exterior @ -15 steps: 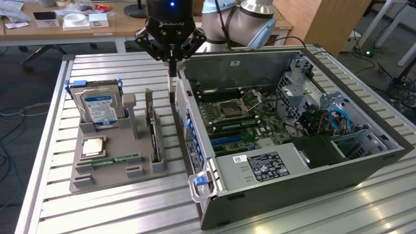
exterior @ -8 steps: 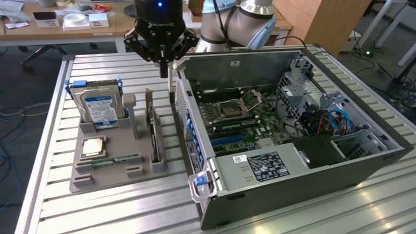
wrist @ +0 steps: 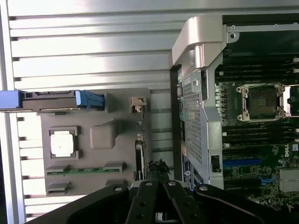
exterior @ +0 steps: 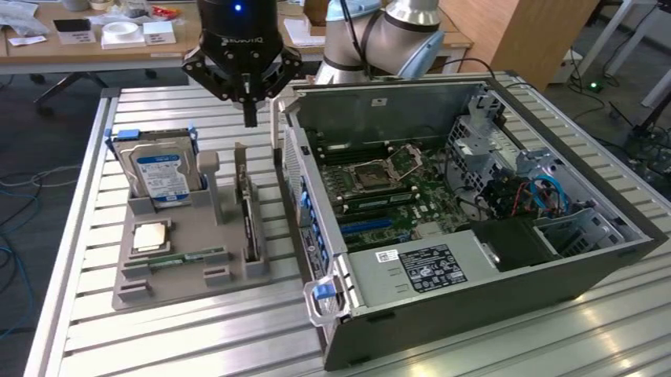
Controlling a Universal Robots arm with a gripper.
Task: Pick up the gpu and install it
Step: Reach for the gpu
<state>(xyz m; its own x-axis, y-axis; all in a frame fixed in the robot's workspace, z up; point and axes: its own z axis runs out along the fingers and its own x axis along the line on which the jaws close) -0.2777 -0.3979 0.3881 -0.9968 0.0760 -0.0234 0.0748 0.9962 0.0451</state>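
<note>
One end effector hangs on the single arm, its fingertips pressed together with nothing between them, above and apart from the far end of the gpu. The slatted metal desk carries one grey holder and one open computer case. The holder carries four parts: one blue-labelled hard drive standing upright, one processor chip lying flat, one RAM stick lying in its groove, and the one gpu, standing on its long edge in the slot along the holder's side nearest the case. The exterior view gives the gpu's side as a thin dark card with a pale end piece at its far end, and takes in the whole case with its blue cables and labelled power supply. The wrist view looks straight down past the closed end effector, so the gpu reads as a narrow dark strip on the holder, just beside the case's wall, with the empty processor socket plainly seen.
</note>
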